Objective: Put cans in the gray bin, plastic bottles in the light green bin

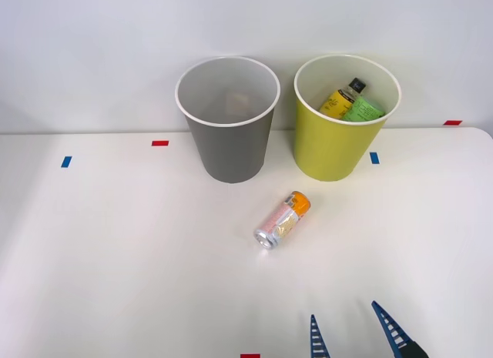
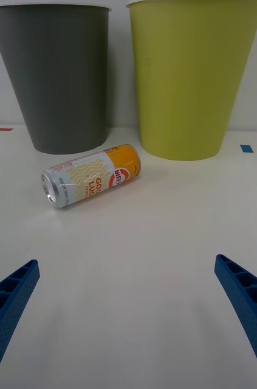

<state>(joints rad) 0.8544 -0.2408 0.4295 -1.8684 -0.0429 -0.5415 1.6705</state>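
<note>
Fingers of the right gripper spread wide, empty, lower right of frame. Can lies on its side mid-frame on worktop, below gray bin; both bottles already in light green bin. Step: reach for can; next needs fingers straddling its body

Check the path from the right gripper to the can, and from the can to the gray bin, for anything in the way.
Nothing visible blocks either. The right gripper is open, with bare table between it and the can lying on its side. More bare table separates the can from the gray bin; the light green bin stands off to the side.
</note>
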